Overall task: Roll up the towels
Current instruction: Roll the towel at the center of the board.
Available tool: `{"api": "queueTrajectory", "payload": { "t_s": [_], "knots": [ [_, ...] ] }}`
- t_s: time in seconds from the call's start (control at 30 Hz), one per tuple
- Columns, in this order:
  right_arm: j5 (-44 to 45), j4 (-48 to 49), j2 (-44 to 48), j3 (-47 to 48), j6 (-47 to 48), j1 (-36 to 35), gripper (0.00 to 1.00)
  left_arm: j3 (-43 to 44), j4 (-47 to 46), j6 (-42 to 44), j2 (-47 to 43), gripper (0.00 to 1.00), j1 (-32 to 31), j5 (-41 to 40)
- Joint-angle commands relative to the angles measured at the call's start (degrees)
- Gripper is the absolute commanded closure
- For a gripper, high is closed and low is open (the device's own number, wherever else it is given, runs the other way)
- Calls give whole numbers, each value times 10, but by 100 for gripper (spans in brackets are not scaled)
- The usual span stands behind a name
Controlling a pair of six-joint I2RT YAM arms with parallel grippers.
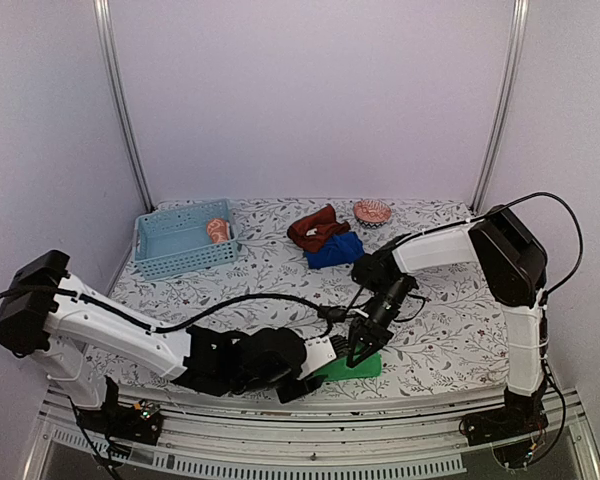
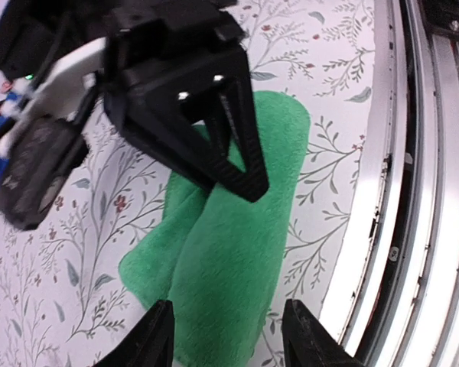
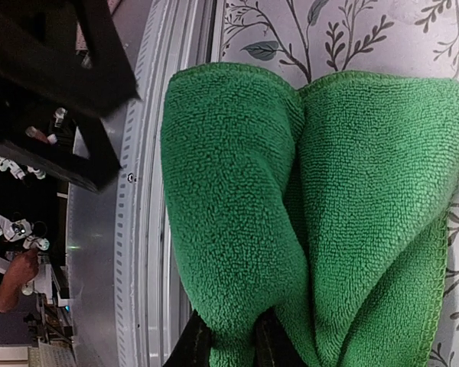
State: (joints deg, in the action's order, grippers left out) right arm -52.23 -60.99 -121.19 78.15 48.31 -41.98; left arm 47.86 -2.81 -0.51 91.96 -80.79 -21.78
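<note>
right gripper (image 3: 231,345) on green towel (image 3: 306,214)

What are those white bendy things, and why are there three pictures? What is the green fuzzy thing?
The white bendy things are two robot arms bolted at the near edge of a table with a flowery cloth. Each ends in a two-finger tool. One picture looks down from above; the other two come from small cameras on the arms' wrists, so they show things very close.

The green fuzzy thing is a green towel, partly rolled, near the front edge. The right tool is pinching its edge. The left tool is open, its fingers above the towel without squeezing it.

Farther back lie a rust-brown towel and a blue towel, touching each other. There is also a patterned bowl, and a light blue basket with an orange towel inside.
</note>
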Motion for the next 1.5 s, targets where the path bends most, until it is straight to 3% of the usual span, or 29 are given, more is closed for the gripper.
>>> {"api": "queueTrajectory", "payload": {
  "t_s": [0.0,0.57,0.77,0.97,1.47],
  "knots": [
    [44,-62,-53,4,5,0,88,62,34,66,74,49,-9,40],
    [43,-64,-75,27,-7,0,88,109,24,184,159,48,-8,5],
    [47,-65,-83,32,-9,0,88,114,9,187,140,48,-13,-17],
    [47,-65,-82,32,-9,0,88,126,21,190,116,40,-12,-7],
    [35,-60,-64,18,-6,1,82,144,42,170,197,43,30,53]
  ]
}}
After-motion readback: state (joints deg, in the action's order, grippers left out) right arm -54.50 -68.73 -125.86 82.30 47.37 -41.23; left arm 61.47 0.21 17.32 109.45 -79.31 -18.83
